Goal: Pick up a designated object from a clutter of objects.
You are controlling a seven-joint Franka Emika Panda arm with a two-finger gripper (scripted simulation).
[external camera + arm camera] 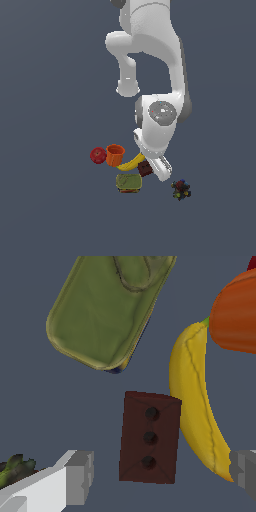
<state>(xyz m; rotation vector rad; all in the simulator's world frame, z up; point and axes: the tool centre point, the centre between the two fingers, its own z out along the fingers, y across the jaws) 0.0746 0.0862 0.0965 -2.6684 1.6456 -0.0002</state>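
Wrist view shows the gripper [160, 476] spread wide, one grey finger [80, 476] on each side of the small dark reddish-brown box [149, 438] and neither touching it — the box has three dark dots down its top and lies just beside the yellow banana [192, 401]. Near it sit the green-brown flat can [107, 308] and the orange cup [235, 313]. From the exterior view, the box [145, 169] lies between banana and gripper [162, 169]; the red apple [98, 155] sits at the exterior view's left and the dark multicoloured lump [180, 189] at its right.

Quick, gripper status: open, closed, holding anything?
Gripper: open, holding nothing; fingers straddle the brown box, not clamped.
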